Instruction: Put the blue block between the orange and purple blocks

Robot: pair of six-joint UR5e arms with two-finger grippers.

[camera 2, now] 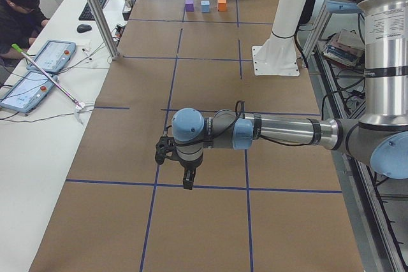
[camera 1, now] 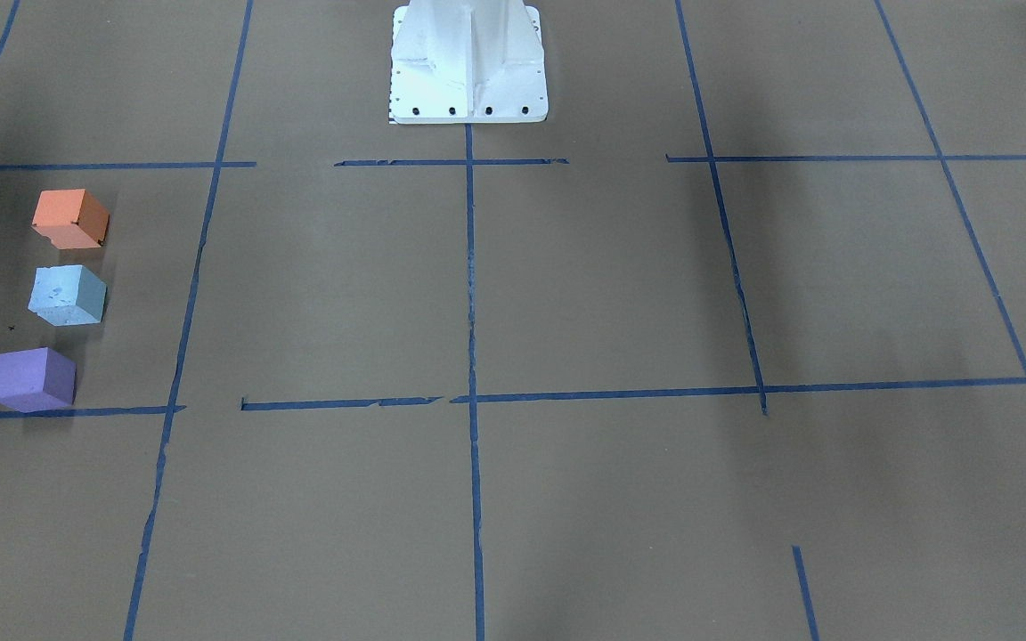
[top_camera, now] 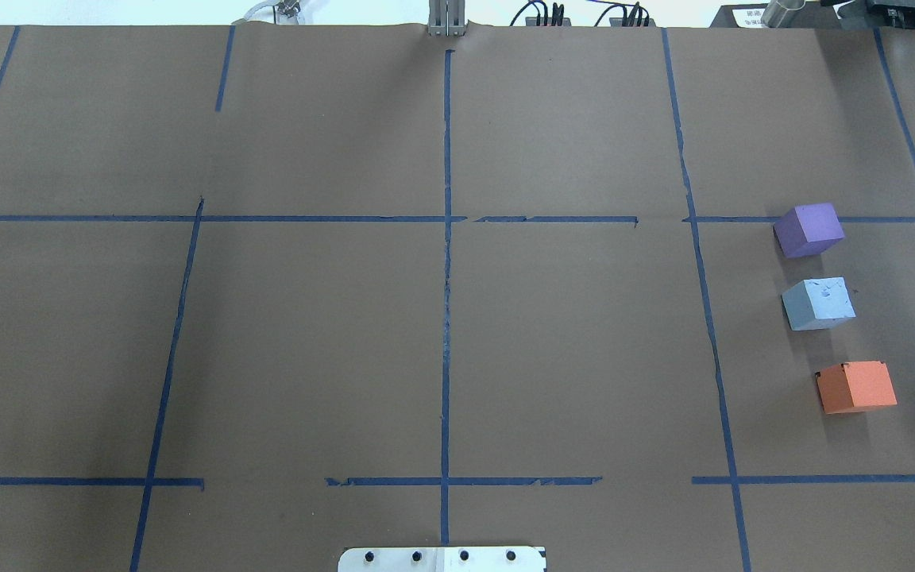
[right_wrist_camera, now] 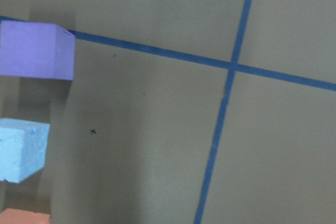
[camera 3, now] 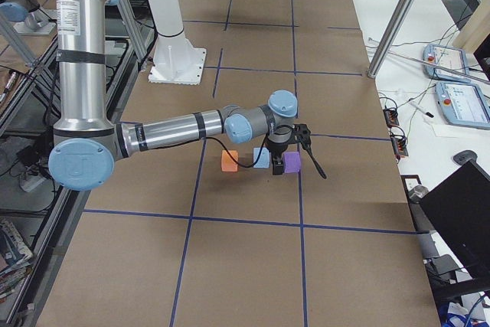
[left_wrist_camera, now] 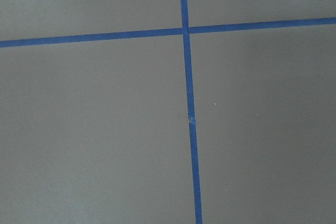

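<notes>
since the blue block (top_camera: 818,303) already sits in the row, placement looks done to me. from the right-side view, left to right: orange block (camera 3: 229,160) just beside the blue block, then purple block (camera 3: 292,161) just beside it on the far side, small gaps both ways, nothing touching. right gripper (camera 3: 276,163) shows near the blue block, height unclear; can't tell if it's released or clenched. left gripper (camera 2: 185,173) is well apart from the blue block, state also unclear. to finish well: pull the right arm straight up, no sideways drift, so neither neighbour gets clipped.
</notes>
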